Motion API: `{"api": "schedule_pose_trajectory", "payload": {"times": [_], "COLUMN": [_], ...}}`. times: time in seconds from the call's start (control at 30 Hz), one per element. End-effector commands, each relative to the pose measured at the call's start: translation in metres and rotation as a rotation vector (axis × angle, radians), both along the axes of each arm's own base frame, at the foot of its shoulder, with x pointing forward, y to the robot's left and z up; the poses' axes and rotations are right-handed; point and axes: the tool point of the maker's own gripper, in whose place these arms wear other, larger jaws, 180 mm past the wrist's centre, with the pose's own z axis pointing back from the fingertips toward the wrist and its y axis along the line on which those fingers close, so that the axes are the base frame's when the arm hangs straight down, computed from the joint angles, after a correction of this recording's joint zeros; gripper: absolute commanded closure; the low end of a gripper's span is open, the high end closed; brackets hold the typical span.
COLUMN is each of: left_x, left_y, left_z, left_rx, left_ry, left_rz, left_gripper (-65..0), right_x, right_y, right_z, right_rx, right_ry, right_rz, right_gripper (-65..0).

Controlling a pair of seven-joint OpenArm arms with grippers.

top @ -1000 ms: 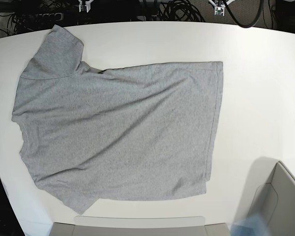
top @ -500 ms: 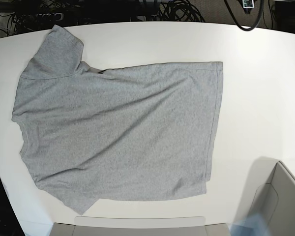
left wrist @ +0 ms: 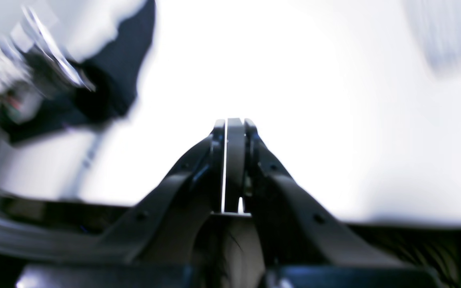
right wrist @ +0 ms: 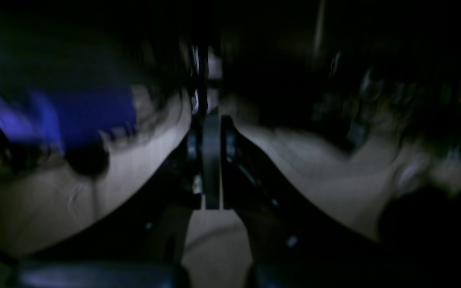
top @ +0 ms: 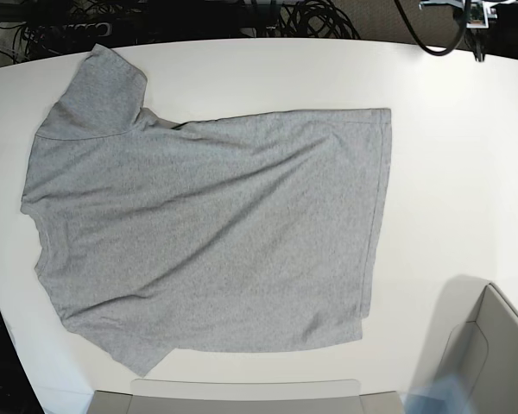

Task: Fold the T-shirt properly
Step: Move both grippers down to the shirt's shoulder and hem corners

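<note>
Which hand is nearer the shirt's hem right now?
Left, as far as can be seen. A bit of the left hand shows past the table's far edge, beyond the T-shirt's hem. The right hand is outside the base view.

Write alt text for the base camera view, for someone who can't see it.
A light grey T-shirt lies spread flat, plain side up, on a white table, hem toward the right and one sleeve at upper left. Dark cables run along the far edge, and a pale box sits at lower right.
</note>
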Motion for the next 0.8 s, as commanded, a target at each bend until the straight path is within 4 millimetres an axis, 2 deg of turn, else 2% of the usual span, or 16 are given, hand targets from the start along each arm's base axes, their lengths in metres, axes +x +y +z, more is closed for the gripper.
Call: {"api": "schedule_pose_trajectory", "payload": {"times": [0.0,0.13,0.2,0.3,0.43,0.57,0.7,0.77], "left_x": [0.004,0.042,0.059,0.084,0.109,0.125,0.138,0.143], "left_y": [0.002,-0.010,-0.016,-0.022,-0.022,-0.023,-0.033,-0.034], "left_z": [0.018,0.053,0.070,0.091,0.109,0.124,0.134,0.138], "left_rx": [0.036,0.060,0.072,0.083,0.088,0.103,0.117,0.121], "left_ry": [-0.035,-0.183,-0.256,-0.375,-0.492,-0.566,-0.595,-0.602], "left_rz": [-0.014,-0.060,-0.084,-0.102,-0.099,-0.117,-0.206,-0.228], "left_gripper": [0.0,0.0,0.0,0.0,0.0,0.0,-0.1,-2.4], "right_x": [0.016,0.069,0.096,0.122,0.147,0.159,0.168,0.174], "right_y": [-0.003,-0.006,0.002,0.011,0.011,0.012,0.011,0.011], "right_z": [0.015,0.057,0.077,0.099,0.108,0.114,0.118,0.121], "right_rx": [-0.001,-0.015,0.002,0.022,0.022,0.025,0.020,0.019], "right_ry": [-0.064,-0.236,-0.327,-0.427,-0.501,-0.541,-0.567,-0.587], "right_rz": [0.002,0.003,0.014,0.026,0.038,0.047,0.060,0.060], "right_gripper": [0.0,0.0,0.0,0.0,0.0,0.0,0.0,0.0]}}
